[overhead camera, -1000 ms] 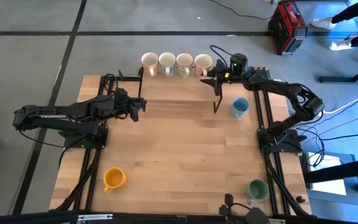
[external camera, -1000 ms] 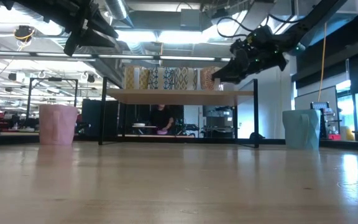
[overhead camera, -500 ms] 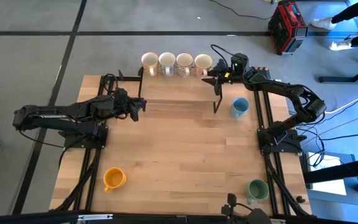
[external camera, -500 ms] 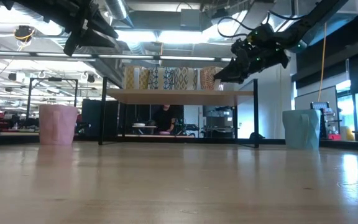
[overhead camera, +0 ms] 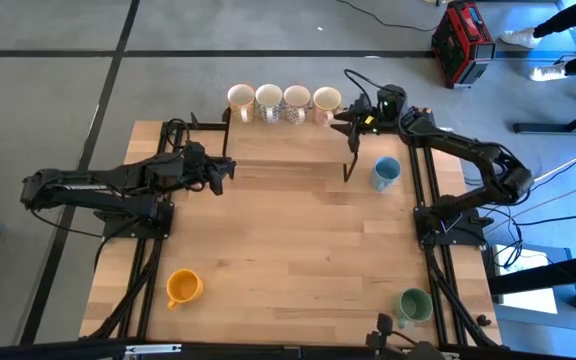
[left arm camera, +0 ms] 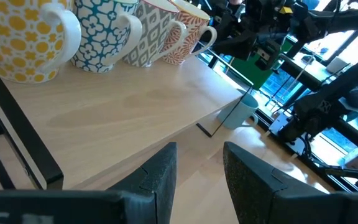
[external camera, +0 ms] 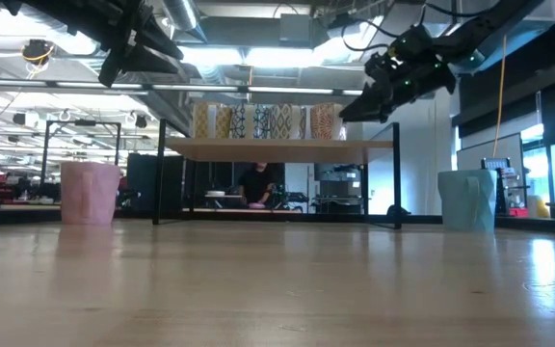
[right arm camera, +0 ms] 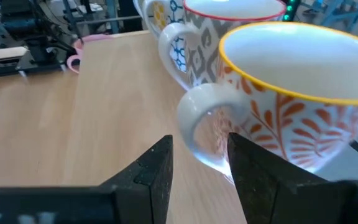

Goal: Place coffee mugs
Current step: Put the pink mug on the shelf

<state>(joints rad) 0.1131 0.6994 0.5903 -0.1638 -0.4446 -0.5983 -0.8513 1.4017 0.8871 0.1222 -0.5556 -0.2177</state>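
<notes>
- An orange mug (overhead camera: 182,287) sits near the front left corner of the tabletop (overhead camera: 288,260).
- A green mug (overhead camera: 414,304) sits near the front right corner.
- A light blue mug (overhead camera: 385,173) stands by the right edge, farther back, just beside the leg of a raised wooden shelf (overhead camera: 288,150).
- A pink mug (external camera: 90,193) stands on the tabletop at the left in the low view; from above the left arm hides it.
- The left gripper (overhead camera: 230,172) hangs in the air by the front left part of the shelf. Its two fingers (left arm camera: 161,177) have a small gap between them and hold nothing.
- Four white mugs with patterns stand in a row along the back edge of the shelf: yellow dots (left arm camera: 23,37), blue flowers (left arm camera: 107,34), grey shapes (left arm camera: 154,34) and orange leaves (right arm camera: 297,99).
- The right gripper (overhead camera: 348,122) is at the right end of that row, just beside the handle of the orange leaf mug. Its fingers (right arm camera: 157,171) are a little apart and grip nothing.
</notes>
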